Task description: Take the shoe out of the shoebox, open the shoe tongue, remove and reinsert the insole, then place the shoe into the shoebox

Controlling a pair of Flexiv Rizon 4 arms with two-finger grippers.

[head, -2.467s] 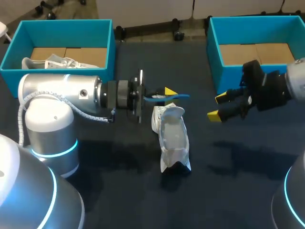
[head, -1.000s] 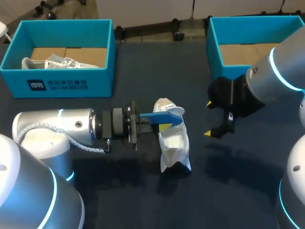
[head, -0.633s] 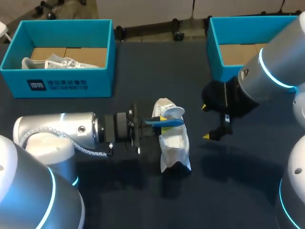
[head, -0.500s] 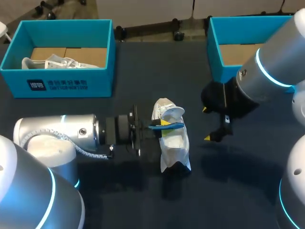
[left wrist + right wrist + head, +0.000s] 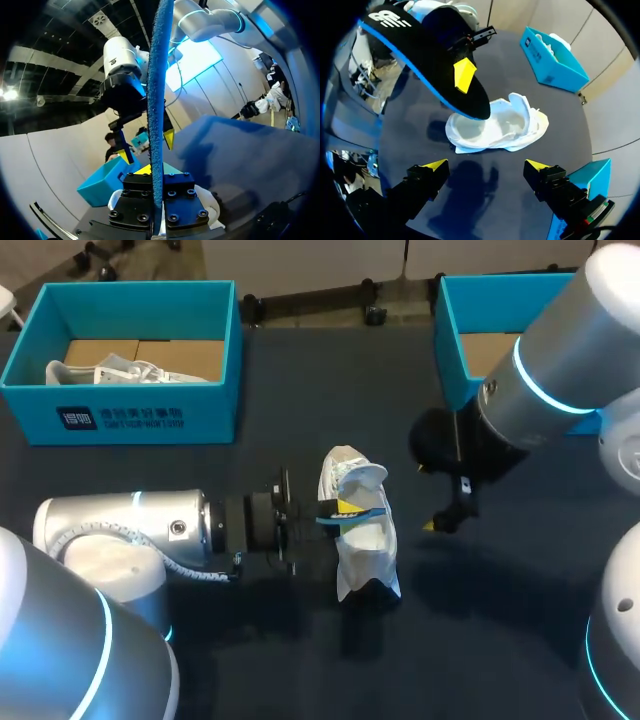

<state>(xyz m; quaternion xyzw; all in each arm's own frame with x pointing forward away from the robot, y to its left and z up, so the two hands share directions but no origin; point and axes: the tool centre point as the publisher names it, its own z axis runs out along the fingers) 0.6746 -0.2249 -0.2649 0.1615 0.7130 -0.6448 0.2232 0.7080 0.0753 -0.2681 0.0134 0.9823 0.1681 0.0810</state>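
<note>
On the table [image 5: 300, 660], mouth upward for access: white shoe [image 5: 365, 540], just below the left gripper [image 5: 345, 508]. Clenched edge-on in those jaws, the insole [image 5: 422, 60], poised over the opening, seemingly for reinsertion. Spread wide and empty, the right gripper [image 5: 485, 166], shoe ahead of its fingers, probably to brace it.
</note>
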